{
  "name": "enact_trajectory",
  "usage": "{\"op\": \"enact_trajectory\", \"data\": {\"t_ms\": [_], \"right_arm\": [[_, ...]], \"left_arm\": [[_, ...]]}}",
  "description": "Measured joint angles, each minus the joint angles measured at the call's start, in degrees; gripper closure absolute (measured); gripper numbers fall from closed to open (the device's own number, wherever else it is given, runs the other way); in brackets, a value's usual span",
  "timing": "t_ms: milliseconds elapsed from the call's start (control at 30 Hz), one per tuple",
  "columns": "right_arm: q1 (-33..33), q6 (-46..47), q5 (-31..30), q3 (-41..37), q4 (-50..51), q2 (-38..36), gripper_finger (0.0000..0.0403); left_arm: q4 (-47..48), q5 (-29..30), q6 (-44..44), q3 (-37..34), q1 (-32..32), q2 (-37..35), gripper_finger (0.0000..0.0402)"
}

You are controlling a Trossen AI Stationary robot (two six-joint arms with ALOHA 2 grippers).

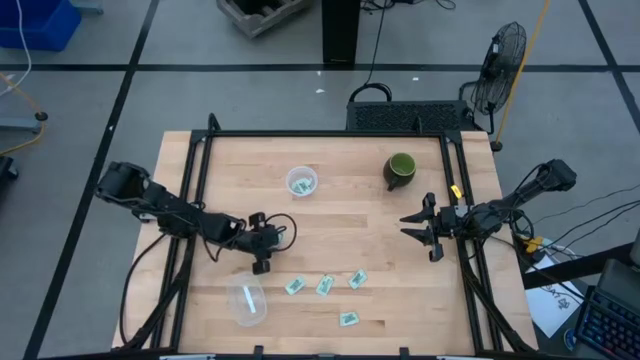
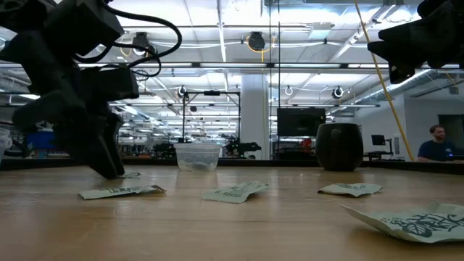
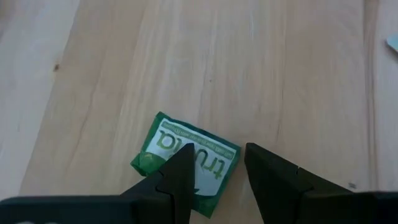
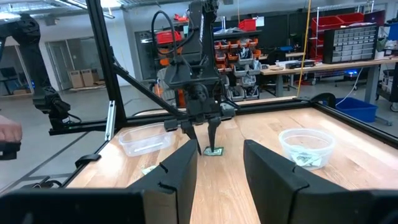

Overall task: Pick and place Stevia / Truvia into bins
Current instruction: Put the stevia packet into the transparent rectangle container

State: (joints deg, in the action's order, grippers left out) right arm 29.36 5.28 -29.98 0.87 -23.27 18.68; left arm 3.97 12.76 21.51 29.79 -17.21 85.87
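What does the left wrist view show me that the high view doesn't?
Only the left wrist view: the Truvia print on the sachet lying flat under the left tool, fingers open, one over the sachet.
Only the high view: the round cup holding sachets, the oval tub, the mug, four loose sachets and the right tool, open, waiting at the table's right.
Both: the left tool and the wooden table.

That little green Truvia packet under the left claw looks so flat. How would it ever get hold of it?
Best from straight above. The packet lies flat on the table, so no side offers a grip. The left gripper is open just over it; I would set one finger beyond each long edge and pinch across the narrow middle, so the paper likely buckles up between them.
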Motion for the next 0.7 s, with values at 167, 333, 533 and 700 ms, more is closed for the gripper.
{"op": "enact_trajectory", "data": {"t_ms": [167, 333, 533, 700], "right_arm": [[-0.01, 0.0, 0.0, 0.0, 0.0, 0.0, 0.0279], [0.0, 0.02, 0.0, 0.02, -0.02, -0.02, 0.0279], [0.0, 0.01, 0.0, 0.0, -0.02, -0.01, 0.0279], [0.0, 0.02, 0.0, 0.01, -0.01, -0.02, 0.0279]], "left_arm": [[-0.64, -0.1, 0.24, 0.06, 0.44, 0.85, 0.0252], [-2.36, 0.14, -0.22, -0.05, 0.55, 0.56, 0.0269], [-6.75, 0.19, -2.08, -0.23, 0.61, 0.8, 0.0331], [-11.94, -1.92, -4.22, -0.23, 0.61, 0.73, 0.0391]]}}
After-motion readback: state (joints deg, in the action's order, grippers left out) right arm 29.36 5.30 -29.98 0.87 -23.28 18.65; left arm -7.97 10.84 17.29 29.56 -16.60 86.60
